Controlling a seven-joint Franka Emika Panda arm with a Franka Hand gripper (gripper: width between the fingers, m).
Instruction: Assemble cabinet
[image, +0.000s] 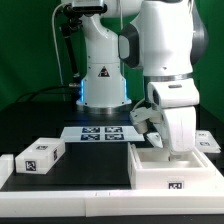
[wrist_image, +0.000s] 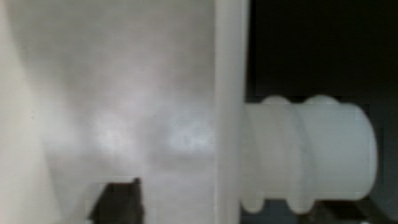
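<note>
Cabinet body (image: 172, 170) sits right up front, an open white box with its tagged face toward us, at the exterior view's right. The gripper (image: 163, 148) hangs straight above it, pointing down, tips inside the box. Spread or clamped? Partly spread. As for the rest of the wrist view, a blurred white wall (wrist_image: 143, 110) fills it, with a ribbed white knob (wrist_image: 306, 150) sticking out sideways. Outward now: the near block (image: 206, 141) just behind the hand, the marker board (image: 100, 132) further back, the far block (image: 38, 156) well apart at the exterior view's left. So the body lies directly below the hand, long side across the view.
</note>
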